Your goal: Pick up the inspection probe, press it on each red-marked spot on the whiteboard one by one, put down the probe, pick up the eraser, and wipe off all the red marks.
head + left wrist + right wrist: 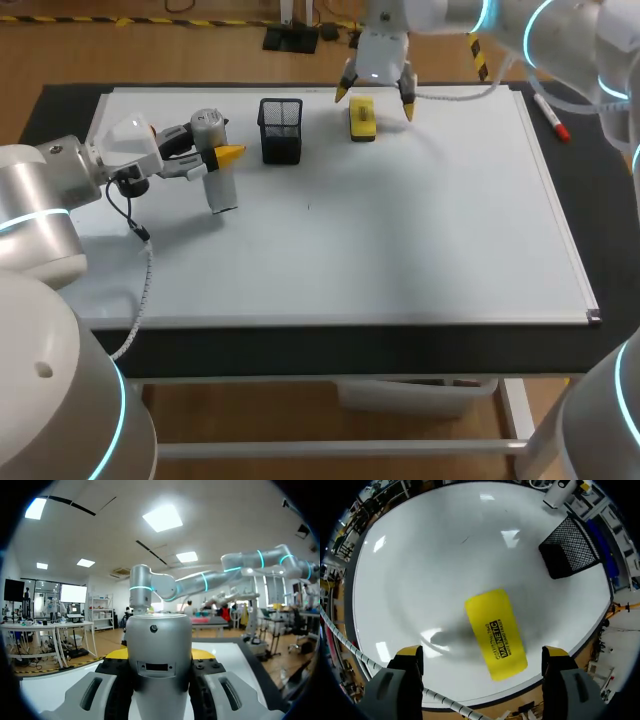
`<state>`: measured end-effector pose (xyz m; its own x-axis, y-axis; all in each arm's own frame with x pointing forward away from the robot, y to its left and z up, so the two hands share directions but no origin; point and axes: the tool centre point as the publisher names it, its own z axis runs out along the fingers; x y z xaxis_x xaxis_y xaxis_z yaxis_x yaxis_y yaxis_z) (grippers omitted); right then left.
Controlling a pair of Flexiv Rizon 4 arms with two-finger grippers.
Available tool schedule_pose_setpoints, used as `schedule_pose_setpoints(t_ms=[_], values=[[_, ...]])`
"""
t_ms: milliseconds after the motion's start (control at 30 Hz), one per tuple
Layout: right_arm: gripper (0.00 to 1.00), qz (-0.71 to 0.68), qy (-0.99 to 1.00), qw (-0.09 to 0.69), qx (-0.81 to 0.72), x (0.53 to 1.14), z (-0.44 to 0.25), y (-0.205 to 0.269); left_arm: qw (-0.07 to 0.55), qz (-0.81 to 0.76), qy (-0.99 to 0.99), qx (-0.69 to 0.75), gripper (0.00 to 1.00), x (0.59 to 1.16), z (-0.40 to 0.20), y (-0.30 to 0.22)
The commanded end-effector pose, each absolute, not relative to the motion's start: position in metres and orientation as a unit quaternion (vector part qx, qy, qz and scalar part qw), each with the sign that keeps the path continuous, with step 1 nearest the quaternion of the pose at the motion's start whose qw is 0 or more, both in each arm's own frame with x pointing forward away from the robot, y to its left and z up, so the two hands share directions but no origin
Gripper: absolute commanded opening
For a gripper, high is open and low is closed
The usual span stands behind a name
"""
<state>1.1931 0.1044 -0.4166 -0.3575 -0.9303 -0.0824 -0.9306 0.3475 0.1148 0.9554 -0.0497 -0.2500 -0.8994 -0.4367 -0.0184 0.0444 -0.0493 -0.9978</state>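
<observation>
Now eraser [362, 118] points away beneath spread right claw [375, 102]; left claw [217, 160] grips probe [222, 190].

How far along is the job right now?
Done, apparently: no red marks show on the whiteboard. In hand: the left gripper is shut on the inspection probe, not yet put down. Remaining: the eraser lies ungrasped under the right gripper, fingers open.

We find print on one thing only: the yellow eraser [496, 632], lying on the whiteboard [445, 545] just ahead of our right gripper [482, 652], between its spread fingers, carries lines of black lettering along its top face.
</observation>
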Motion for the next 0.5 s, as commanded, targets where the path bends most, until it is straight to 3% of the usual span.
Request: schedule_pose_setpoints(t_ms=[33, 500], values=[[1.0, 0.081, 0.84, 0.014, -0.537, 1.181, -0.4, 0.089, 0.17, -0.71, 0.668, -0.146, 0.0, 0.955, -0.25, -0.049], [1.0, 0.178, 0.919, 0.042, -0.349, 1.172, -0.358, 0.052, 0.17, -0.71, 0.668, -0.146, 0.0, 0.955, -0.25, -0.049]])
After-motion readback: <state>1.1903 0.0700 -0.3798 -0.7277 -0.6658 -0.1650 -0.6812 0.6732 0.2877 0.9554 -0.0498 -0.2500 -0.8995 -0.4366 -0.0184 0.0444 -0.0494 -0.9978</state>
